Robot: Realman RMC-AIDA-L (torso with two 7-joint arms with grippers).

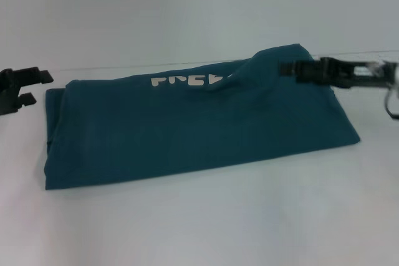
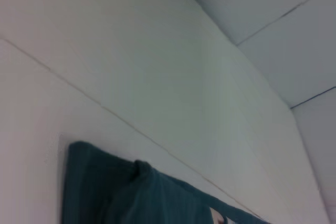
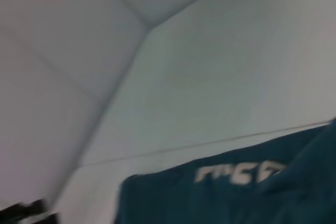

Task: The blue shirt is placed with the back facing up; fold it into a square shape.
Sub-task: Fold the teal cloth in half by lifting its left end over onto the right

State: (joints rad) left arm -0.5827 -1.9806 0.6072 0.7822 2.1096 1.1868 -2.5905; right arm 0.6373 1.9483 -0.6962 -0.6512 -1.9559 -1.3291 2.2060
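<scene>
On white counter [image 1: 199, 216], blue shirt [image 1: 187, 135] lies as wide folded band across middle, white lettering [image 1: 187, 81] showing along far edge. Right tool [image 1: 288, 68] open at shirt's far-right corner, cloth lying on counter beneath. Left tool [image 1: 31, 85] off shirt's left end, near but apart, fingers spread, holding nothing. Step judged: crosswise fold, right end over toward left. Next move calls for gripping and carrying corner across, edges aligned, before release.
</scene>
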